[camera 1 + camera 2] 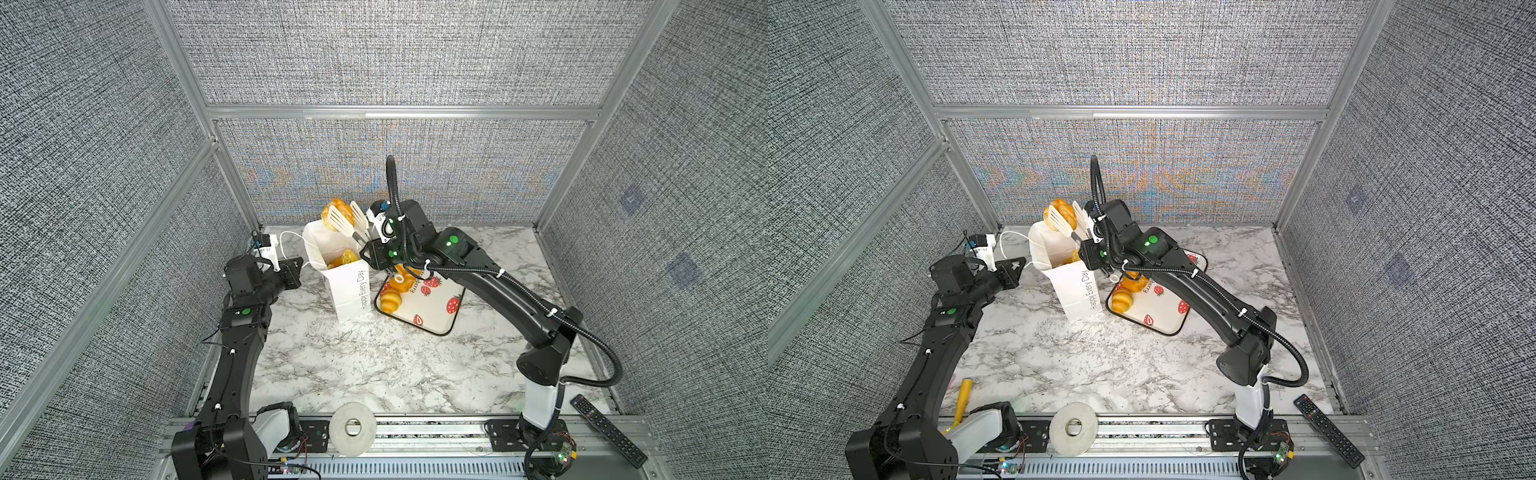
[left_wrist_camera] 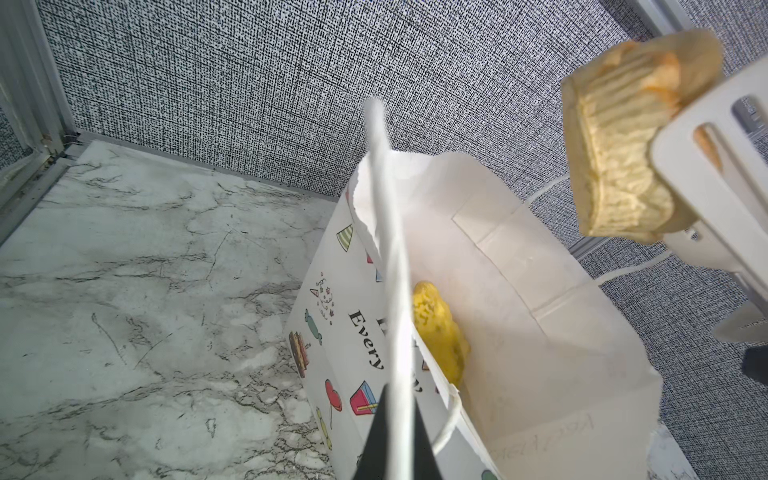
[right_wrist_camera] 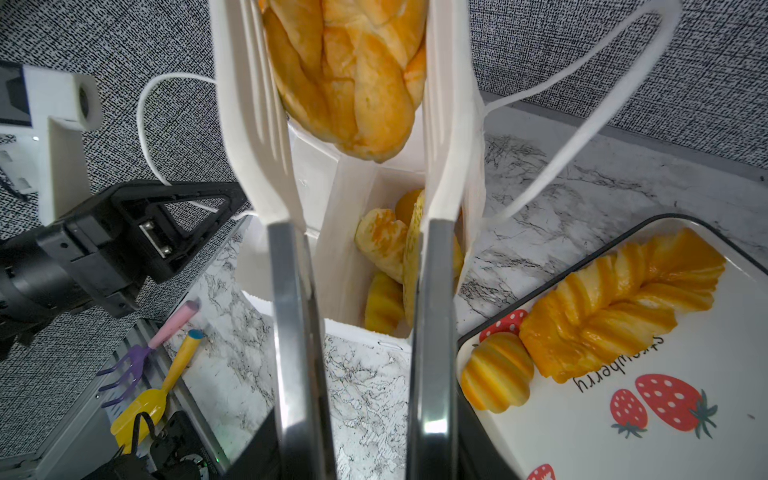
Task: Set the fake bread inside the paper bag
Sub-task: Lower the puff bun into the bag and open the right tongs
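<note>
Jaws on your left gripper (image 1: 300, 264) are pinched together on the bag's cord handle (image 2: 390, 257), holding it slack out to the side of the mouth. Your right gripper (image 1: 368, 249) is closed on the metal arms of the tongs (image 3: 257, 137), and the two white slotted blades squeeze the loaf (image 3: 349, 79) from both sides.

You have the loaf in the air, above the far rim of the bag (image 1: 351, 291) and clear of the paper. Its long axis runs along the blades, steeply tilted: the near end points down at the open mouth, and the far end rises past the blade tips towards the back wall.

Your bag stands upright on the marble top, mouth open, lettered side facing the front. Several pieces (image 3: 382, 239) already lie inside it.

Just beside the bag on your right arm's side is the tray (image 3: 552, 440). It holds a twist (image 3: 623, 299) with a roll (image 3: 496, 372) touching one end of it.
</note>
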Available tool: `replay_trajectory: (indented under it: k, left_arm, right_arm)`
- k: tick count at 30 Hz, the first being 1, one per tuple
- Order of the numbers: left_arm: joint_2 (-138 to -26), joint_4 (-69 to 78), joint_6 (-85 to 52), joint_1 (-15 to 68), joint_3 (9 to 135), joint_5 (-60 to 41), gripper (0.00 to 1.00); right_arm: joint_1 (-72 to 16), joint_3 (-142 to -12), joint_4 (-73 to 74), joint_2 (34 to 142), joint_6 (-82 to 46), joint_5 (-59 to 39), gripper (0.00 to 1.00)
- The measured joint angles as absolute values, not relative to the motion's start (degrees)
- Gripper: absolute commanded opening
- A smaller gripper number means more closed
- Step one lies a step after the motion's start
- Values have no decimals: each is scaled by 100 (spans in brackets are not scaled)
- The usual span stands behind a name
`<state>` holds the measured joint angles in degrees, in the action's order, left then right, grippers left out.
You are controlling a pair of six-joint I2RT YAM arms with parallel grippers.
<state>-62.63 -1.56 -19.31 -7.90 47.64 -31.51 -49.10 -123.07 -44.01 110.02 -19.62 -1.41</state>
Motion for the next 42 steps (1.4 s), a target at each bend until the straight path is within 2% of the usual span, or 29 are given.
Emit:
replay_trajectory:
  k: [13, 21, 42]
  left_arm:
    - [-6263, -158, -1931, -790, 4764, -3148, 0]
    - [-6263, -158, -1929, -790, 4764, -3148, 0]
    - [-6261, -158, -1927, -790, 4764, -3148, 0]
  right_arm:
    - [-4910, -12608, -4469, 11404, -2049, -307, 47]
    - [-4908, -12672, -4477, 11561, -2106, -388, 51]
    - [-4908, -12709, -4475, 11572, -2104, -473, 56]
